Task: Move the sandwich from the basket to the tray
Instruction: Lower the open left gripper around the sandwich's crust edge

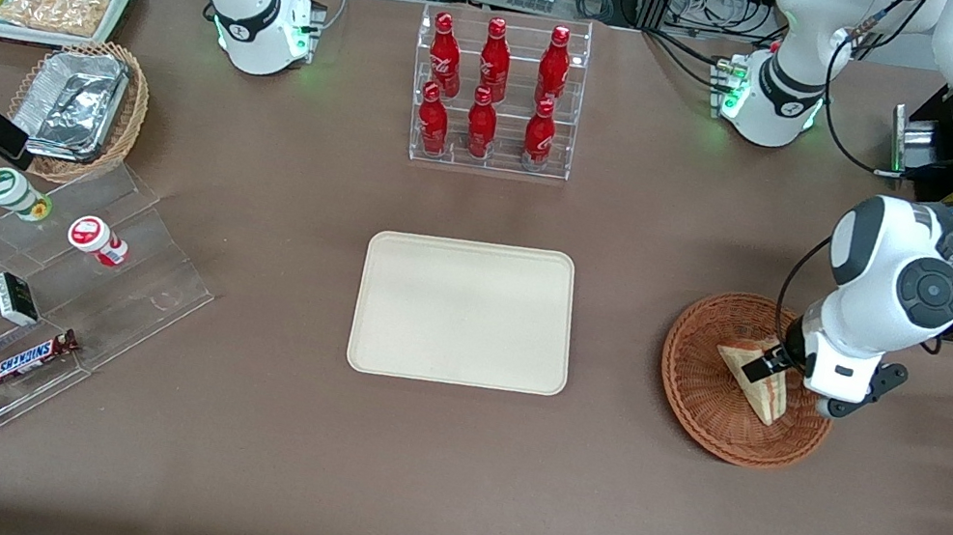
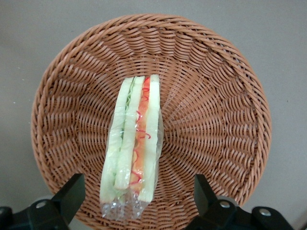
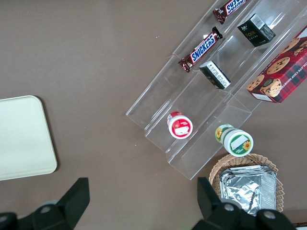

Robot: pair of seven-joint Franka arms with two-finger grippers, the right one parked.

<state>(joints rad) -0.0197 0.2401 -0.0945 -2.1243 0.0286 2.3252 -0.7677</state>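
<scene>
Sandwich (image 2: 132,143) lies in the basket (image 2: 225,110) between the wide-open, empty pincer (image 2: 136,191); no label readable.

The front camera sits high and looks down at the whole brown table (image 1: 443,458). The left wrist camera looks straight down, close above the round reddish-brown woven basket (image 2: 216,96), which the front view shows too. The right wrist camera looks down from higher up, sharing the flat cream rectangular tray (image 3: 21,136).

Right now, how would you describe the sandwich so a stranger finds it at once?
Find the round reddish basket toward the working arm's end, beside the tray. The sandwich lies in it, under the open gripper: a clear-wrapped wedge, the only food there.
</scene>
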